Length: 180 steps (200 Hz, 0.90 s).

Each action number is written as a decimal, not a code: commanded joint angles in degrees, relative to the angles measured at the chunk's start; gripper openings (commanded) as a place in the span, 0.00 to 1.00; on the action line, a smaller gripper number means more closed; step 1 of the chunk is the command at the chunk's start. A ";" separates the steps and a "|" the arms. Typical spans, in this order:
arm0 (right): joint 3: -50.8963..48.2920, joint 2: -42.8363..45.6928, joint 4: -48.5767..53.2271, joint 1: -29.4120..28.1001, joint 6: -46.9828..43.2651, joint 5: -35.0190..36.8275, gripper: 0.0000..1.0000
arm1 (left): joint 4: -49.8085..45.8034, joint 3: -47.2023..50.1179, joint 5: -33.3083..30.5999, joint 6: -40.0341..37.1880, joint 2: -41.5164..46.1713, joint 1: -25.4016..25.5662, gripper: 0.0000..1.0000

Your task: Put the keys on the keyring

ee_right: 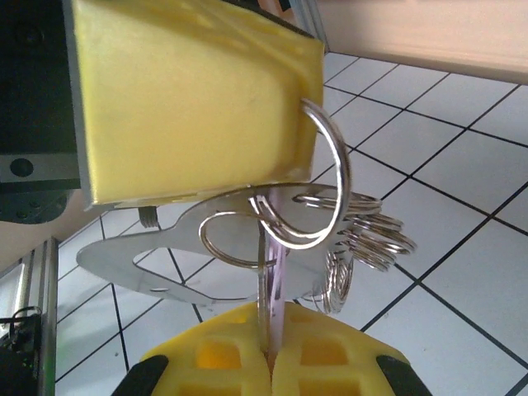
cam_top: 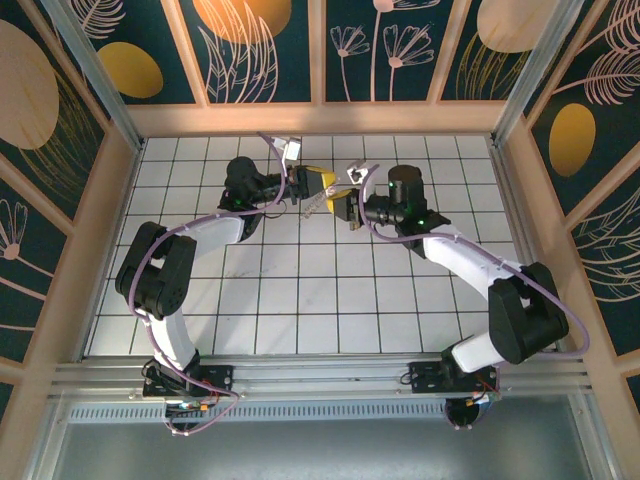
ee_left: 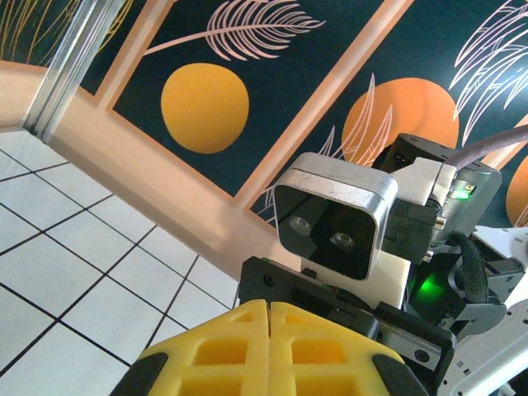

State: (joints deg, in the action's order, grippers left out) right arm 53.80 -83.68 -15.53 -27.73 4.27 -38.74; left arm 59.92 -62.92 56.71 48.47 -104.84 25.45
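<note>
Two grippers meet tip to tip: the right gripper [ee_right: 271,356] is clamped on the key [ee_right: 276,280], held edge-on with its lilac side showing and its upper end among the rings. Opposite, the left gripper [ee_left: 268,334] pinches the keyring [ee_right: 337,165]; a flat silver tag [ee_right: 157,257] and bunched small rings [ee_right: 373,235] hang from it over the tiled floor [ee_right: 462,165]

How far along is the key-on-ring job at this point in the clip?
Done: both pieces are lifted and brought together above the table. In hand: the left tool grips the keyring; the right tool is shut on the key, held edge-on with its upper end among the ring loops. Left: seating the key on the ring and letting go; whether it is threaded yet I cannot tell.
</note>
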 commanded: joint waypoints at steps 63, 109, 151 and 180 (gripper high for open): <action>-0.67 2.11 0.76 1.48 0.03 -0.66 0.31 | 4.77 -1.07 0.68 1.36 -0.42 0.30 0.00; -9.57 11.49 -5.13 5.68 5.14 -1.51 0.44 | 6.01 -0.83 0.12 2.08 -0.54 0.30 0.00; -12.90 17.37 -12.83 9.21 11.81 -1.95 0.46 | 9.41 0.05 -0.76 4.56 -0.41 0.37 0.00; -11.24 17.84 -15.59 9.29 13.84 -2.28 0.46 | 10.04 0.42 -0.90 4.87 0.02 0.38 0.00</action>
State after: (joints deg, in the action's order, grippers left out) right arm 41.32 -66.89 -25.12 -18.68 14.50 -39.48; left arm 65.32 -62.87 56.34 52.07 -105.16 25.52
